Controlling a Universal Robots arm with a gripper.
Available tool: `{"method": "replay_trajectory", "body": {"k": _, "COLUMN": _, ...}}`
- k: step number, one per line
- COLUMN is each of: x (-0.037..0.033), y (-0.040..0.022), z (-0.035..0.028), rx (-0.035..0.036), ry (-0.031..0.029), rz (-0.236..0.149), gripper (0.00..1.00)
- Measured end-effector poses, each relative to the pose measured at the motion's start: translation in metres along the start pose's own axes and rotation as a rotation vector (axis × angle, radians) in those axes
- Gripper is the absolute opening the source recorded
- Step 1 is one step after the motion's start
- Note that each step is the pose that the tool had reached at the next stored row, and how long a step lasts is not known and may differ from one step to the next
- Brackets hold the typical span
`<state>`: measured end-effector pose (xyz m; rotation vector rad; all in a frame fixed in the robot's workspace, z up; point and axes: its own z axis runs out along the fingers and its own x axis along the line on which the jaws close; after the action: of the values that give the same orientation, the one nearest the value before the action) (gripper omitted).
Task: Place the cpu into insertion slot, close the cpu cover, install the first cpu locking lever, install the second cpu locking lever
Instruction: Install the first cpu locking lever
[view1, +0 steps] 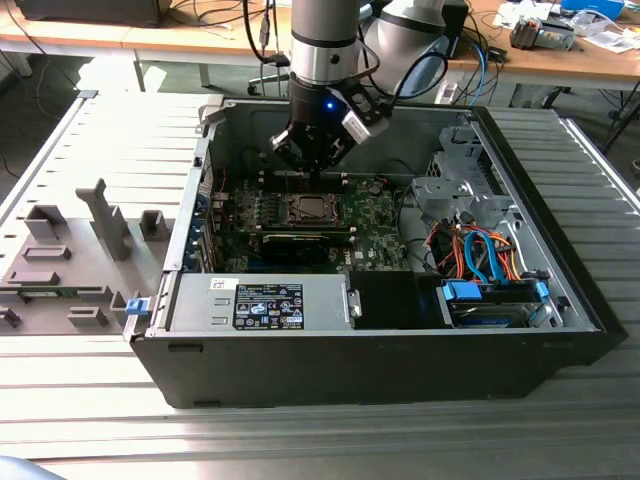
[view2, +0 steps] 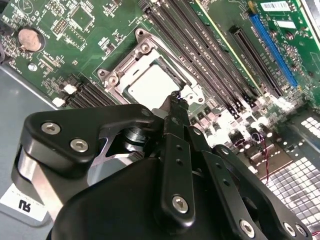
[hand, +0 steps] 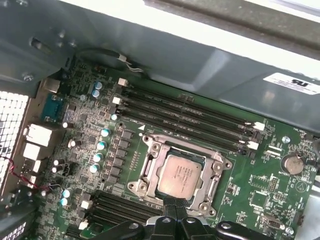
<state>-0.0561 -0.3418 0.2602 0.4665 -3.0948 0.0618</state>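
Note:
The cpu (hand: 182, 173) lies flat in the insertion slot (hand: 150, 150) on the green board, its dull silver top showing. The silver cpu cover (hand: 216, 184) appears to lie flat around the chip. In the second wrist view the cpu (view2: 150, 86) sits just past my fingertips. My gripper (hand: 172, 201) hangs low over the socket's edge, its black fingers pressed together with nothing between them. From the exterior view, the gripper (view1: 308, 168) is inside the open computer case, just above the insertion slot (view1: 305, 208). The locking levers show on either side of the chip.
Long black memory slots (hand: 185, 117) run beside the socket. A long black card slot (view1: 300, 240) lies in front of it. The case walls (view1: 190, 200) enclose the board. A power supply (view1: 265, 300) and cabled drive cage (view1: 480, 250) fill the case's front and exterior view's right. Grey fixtures (view1: 70, 250) stand outside.

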Motion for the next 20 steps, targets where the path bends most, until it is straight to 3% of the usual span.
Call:
{"method": "replay_trajectory", "body": {"k": 11, "x": 0.0, "y": 0.0, "z": 0.0001, "rx": 0.0069, "ry": 0.0072, "rz": 0.121, "gripper": 0.11}}
{"method": "replay_trajectory", "body": {"k": 20, "x": 0.0, "y": 0.0, "z": 0.0001, "rx": 0.0115, "ry": 0.0118, "rz": 0.194, "gripper": 0.11}}
